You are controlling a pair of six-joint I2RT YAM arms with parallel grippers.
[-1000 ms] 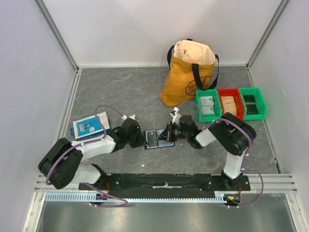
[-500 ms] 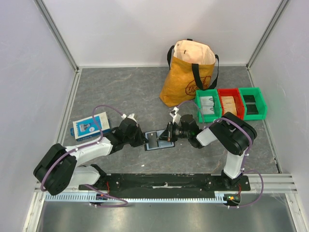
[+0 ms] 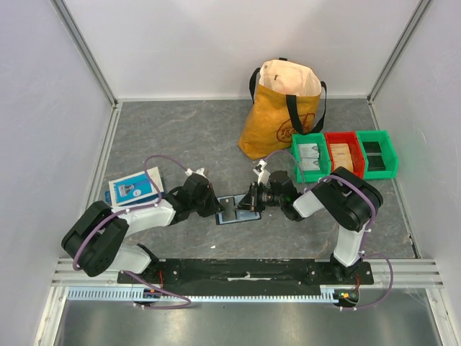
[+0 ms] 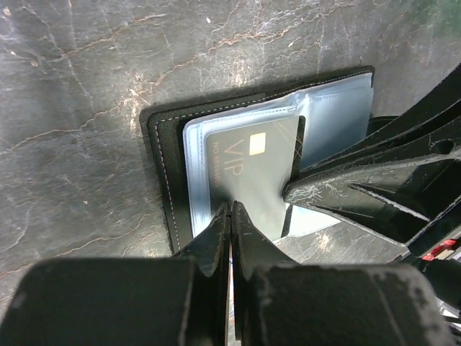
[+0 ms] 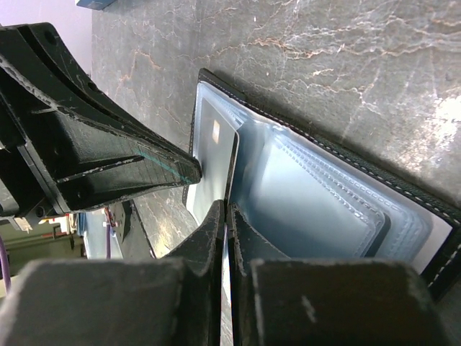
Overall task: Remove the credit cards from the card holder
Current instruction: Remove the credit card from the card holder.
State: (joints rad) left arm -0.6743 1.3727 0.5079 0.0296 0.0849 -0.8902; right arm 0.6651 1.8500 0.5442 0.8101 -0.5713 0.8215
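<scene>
Grey marbled table (image 3: 180, 137) fills our view, and close to the middle of its near edge lies the small flat black folding card holder (image 3: 238, 209), opened flat with its clear plastic sleeves (image 5: 317, 209) facing up. We have it squarely between the two claws, its long axis running left to right along the line that joins them.

From the left wrist camera we see the left claw (image 4: 230, 209) pinched fully together, its tips touching the near edge of a thin grey plastic card (image 4: 252, 166) marked VIP with a gold chip. Whether that edge is actually nipped between the tips we cannot tell. The card sits just ahead of the claw, on the left half of the holder (image 4: 162, 158).

The right claw (image 5: 225, 209) is closed too, nothing visibly in it, its point coming in from the opposite side, right at the card's (image 5: 212, 155) far edge.

Both arms are low: the left forearm stretches flat from the near left corner, the right is folded at the elbow and reaches leftward. We judge the right claw nearer to drawing the card out, the left pinning the holder (image 5: 317, 137).
</scene>
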